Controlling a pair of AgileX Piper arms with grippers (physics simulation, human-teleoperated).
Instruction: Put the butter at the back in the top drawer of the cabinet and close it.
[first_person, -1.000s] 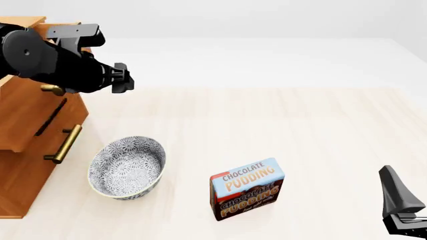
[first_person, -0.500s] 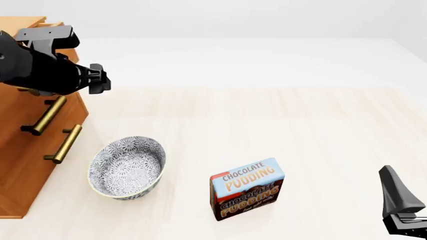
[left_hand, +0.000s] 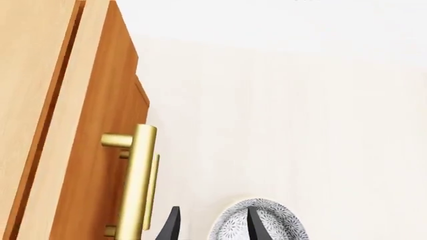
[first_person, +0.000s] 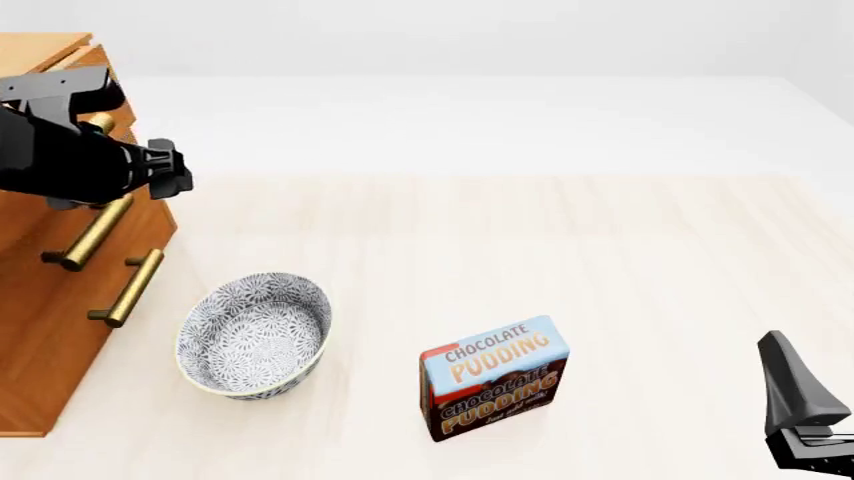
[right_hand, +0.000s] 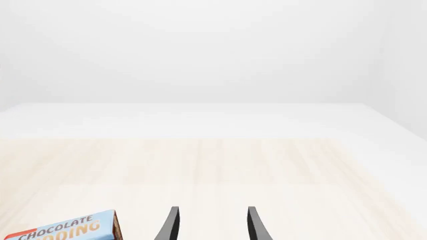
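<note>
One arm near: my left gripper, fingers spread, empty | warm brown wooden cabinet at my nine o'clock | brass bar handle alongside, long axis parallel to my fingers | butter unseen

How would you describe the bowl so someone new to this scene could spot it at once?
Start at the wooden cabinet on the table's left edge. Just right of its lower brass handles sits the bowl, left of the Chocolate Pudding box. It is the only round, open thing, covered inside and out in a fine grey-and-white pattern.
</note>
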